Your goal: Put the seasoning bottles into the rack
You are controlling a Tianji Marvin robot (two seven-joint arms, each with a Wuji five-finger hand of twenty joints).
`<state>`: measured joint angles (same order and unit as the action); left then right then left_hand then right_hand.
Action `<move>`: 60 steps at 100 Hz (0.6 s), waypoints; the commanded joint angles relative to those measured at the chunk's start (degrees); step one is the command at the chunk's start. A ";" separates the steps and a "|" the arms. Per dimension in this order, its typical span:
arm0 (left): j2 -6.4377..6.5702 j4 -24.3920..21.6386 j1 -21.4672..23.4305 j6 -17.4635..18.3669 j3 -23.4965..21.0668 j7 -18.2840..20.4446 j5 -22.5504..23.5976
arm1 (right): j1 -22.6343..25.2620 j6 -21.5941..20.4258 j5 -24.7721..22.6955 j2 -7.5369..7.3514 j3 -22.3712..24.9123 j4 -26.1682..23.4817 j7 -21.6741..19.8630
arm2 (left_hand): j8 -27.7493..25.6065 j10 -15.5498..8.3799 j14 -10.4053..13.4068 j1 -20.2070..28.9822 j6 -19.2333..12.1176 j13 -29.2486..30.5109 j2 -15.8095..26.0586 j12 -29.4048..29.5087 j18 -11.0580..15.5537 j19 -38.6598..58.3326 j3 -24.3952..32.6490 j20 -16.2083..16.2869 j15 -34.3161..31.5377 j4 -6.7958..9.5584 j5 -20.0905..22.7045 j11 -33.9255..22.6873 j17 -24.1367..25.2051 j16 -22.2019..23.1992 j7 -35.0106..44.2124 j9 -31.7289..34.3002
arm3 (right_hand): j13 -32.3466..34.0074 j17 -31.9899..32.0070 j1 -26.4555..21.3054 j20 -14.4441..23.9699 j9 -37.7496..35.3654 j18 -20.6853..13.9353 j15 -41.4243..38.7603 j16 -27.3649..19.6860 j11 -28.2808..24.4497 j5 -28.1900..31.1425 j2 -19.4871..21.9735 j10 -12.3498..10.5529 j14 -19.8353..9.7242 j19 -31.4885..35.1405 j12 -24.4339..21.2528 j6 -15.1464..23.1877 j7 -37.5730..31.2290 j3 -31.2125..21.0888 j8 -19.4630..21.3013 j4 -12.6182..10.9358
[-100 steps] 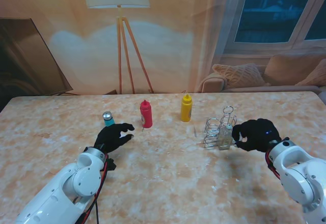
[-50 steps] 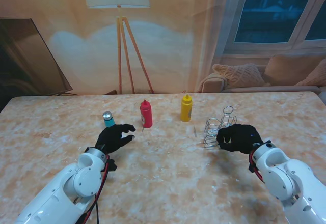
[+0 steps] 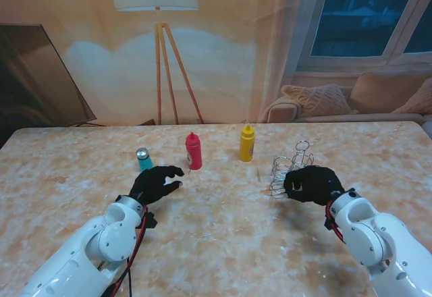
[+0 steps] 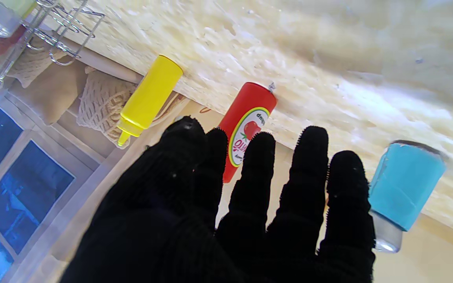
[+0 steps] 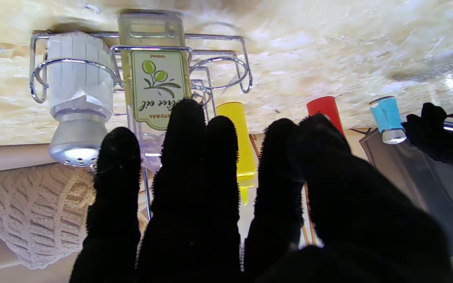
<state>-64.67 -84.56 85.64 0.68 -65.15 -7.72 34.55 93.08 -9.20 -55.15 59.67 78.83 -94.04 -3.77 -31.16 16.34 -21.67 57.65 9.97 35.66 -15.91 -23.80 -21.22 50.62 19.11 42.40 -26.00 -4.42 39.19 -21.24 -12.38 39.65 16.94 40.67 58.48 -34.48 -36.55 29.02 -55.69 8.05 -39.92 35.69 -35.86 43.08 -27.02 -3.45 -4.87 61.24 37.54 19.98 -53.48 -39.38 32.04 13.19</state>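
The red ketchup bottle (image 3: 194, 151), the yellow bottle (image 3: 247, 143) and the blue shaker (image 3: 143, 158) stand across the middle of the table. My left hand (image 3: 156, 183) is open, a little nearer to me than the blue shaker and the red bottle (image 4: 250, 114), touching neither. The wire rack (image 3: 287, 167) stands to the right. In the right wrist view it holds a white shaker (image 5: 78, 90) and an olive oil bottle (image 5: 156, 78), and one ring (image 5: 226, 70) is unfilled. My right hand (image 3: 312, 183) is open with its fingers (image 5: 183, 157) just before the oil bottle, hiding the rack's near side.
Far edge of the table runs behind the bottles. A floor lamp (image 3: 162, 54), a sofa with cushions (image 3: 324, 101) and a window stand beyond it. Bare marbled table top (image 3: 223, 229) lies between my two arms.
My right hand has swung left from beside the rack to its near side, covering the oil bottle in the stand view. My left hand has crept slightly toward the red bottle.
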 commanded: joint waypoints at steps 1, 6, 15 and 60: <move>0.11 -1.66 0.66 1.17 -0.31 0.99 0.73 | 0.57 -0.34 0.14 0.38 -0.08 0.05 -0.87 | -0.57 -0.08 0.50 0.28 -0.16 0.92 0.07 -0.47 -0.26 1.26 0.53 0.08 -0.84 -1.48 1.01 0.19 -0.15 1.22 0.93 0.05 | 1.45 0.12 -1.28 1.22 -2.06 0.33 -1.07 1.33 -0.89 1.23 1.61 -0.90 -0.68 1.13 1.29 1.34 -1.71 0.13 -0.23 -2.23; 0.24 -2.40 0.93 1.64 -0.64 1.35 0.99 | 0.59 -0.29 0.24 0.37 -0.09 -0.01 -1.02 | -0.60 -0.05 0.52 0.32 -0.19 0.90 -0.01 -0.48 -0.17 1.65 0.56 0.30 -0.83 -1.48 1.12 0.15 -0.25 1.22 1.00 0.17 | 1.44 0.13 -1.26 1.21 -2.04 0.34 -1.05 1.30 -0.86 1.25 1.58 -0.92 -0.69 1.13 1.27 1.36 -1.73 0.14 -0.22 -2.22; 0.60 -3.86 1.18 2.60 -1.39 2.53 1.80 | 0.53 -0.34 0.42 0.37 -0.14 0.03 -1.16 | -0.59 0.02 0.48 0.31 -0.11 0.89 -0.05 -0.49 -0.16 2.10 0.57 0.59 -0.83 -1.48 1.14 0.13 -0.31 1.21 0.99 0.21 | 1.39 0.21 -1.32 1.17 -2.06 0.31 -1.02 1.25 -0.86 1.21 1.44 -0.94 -0.67 1.10 1.26 1.35 -1.72 0.08 -0.24 -2.24; 2.14 -9.15 -5.14 7.57 -1.22 12.24 0.74 | 0.42 -0.44 0.71 0.22 -0.18 0.00 -2.42 | -0.55 -0.50 1.88 -0.61 0.38 -1.20 -0.50 -0.37 2.75 5.32 2.19 4.30 1.26 -1.46 0.99 0.43 -1.40 -0.28 0.80 -1.18 | 1.28 0.38 -1.29 1.03 -1.94 0.41 -0.71 0.99 -0.51 0.99 1.30 -0.89 -0.58 0.96 1.09 1.29 -1.55 -0.05 -0.42 -2.23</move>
<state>-62.29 -92.50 83.22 7.93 -67.17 3.55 36.03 93.07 -9.47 -54.49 59.65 78.84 -94.04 -5.09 -31.16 16.34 -21.17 57.65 9.97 35.77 -15.91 -23.80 -20.10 57.34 19.81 46.72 -26.00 -4.42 39.19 -21.25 -14.40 39.65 16.94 40.65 58.48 -34.48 -36.55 29.03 -55.69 8.07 -39.93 35.69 -35.87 43.08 -27.02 -3.45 -4.87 61.26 37.54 19.96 -53.49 -39.34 31.79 12.71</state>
